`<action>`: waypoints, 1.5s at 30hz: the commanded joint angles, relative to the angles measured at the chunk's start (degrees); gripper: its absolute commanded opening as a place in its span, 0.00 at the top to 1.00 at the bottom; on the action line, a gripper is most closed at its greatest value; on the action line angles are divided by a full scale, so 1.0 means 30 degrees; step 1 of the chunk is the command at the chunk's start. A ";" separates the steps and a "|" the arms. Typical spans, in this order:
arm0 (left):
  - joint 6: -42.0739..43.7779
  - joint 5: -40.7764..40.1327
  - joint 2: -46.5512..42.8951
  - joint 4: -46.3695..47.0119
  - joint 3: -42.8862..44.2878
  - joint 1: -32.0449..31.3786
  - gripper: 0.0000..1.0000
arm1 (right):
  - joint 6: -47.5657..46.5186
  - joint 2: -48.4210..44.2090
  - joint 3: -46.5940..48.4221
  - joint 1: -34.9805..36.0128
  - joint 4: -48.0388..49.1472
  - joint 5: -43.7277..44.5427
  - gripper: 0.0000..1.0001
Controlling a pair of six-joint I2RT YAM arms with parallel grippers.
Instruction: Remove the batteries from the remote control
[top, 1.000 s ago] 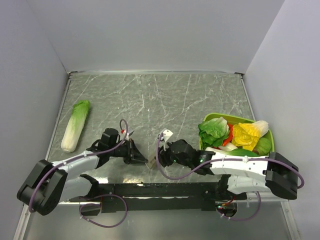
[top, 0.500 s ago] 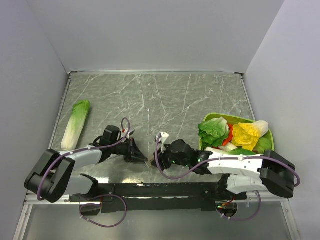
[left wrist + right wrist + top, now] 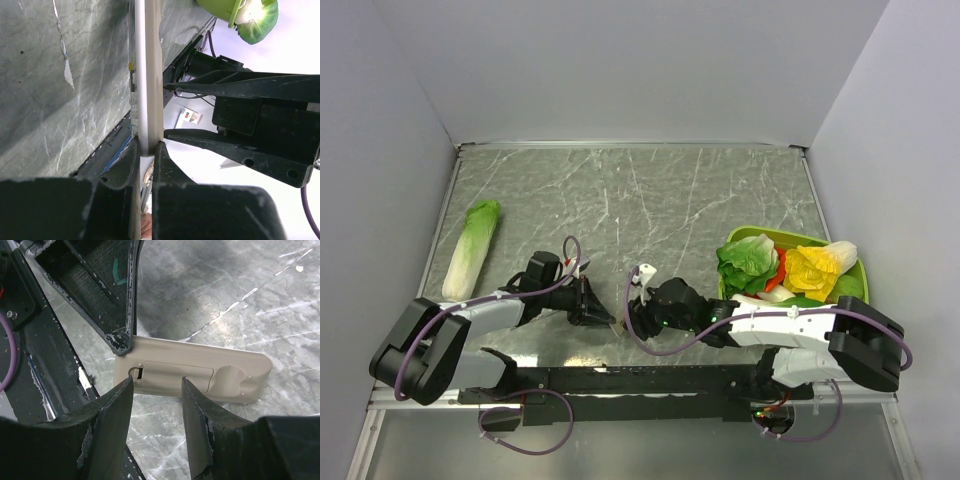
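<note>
Right wrist view: the remote control (image 3: 192,375) shows its tan back, and the battery cover (image 3: 175,376) looks shut. No batteries are in sight, so I judge that none is out yet. The left gripper (image 3: 146,150) is clenched on one end of the remote, holding it by the middle of the table's (image 3: 650,200) near edge. The right gripper (image 3: 157,384) has its fingers spread, tips astride the cover; whether they touch it I cannot tell. Left to do: open the cover and take out the batteries.
</note>
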 commanded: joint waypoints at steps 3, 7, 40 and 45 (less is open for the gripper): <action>0.0221 0.0105 -0.0092 -0.0183 0.0397 0.0068 0.99 | 0.0075 0.0034 0.0942 -0.0169 0.0523 0.0072 0.50; 0.0192 0.0105 -0.0093 -0.0066 0.0368 0.0039 0.99 | 0.0075 0.0502 0.1059 -0.0140 0.0522 0.0044 0.50; -0.0013 0.0515 -0.0239 0.0051 0.0192 0.0039 0.99 | -0.1828 0.2465 0.2229 0.3286 -0.1059 0.8769 0.54; -0.0043 0.0544 -0.0122 0.0110 0.0192 0.0039 0.99 | -0.2005 0.3256 0.2700 0.4165 -0.1585 1.1114 0.54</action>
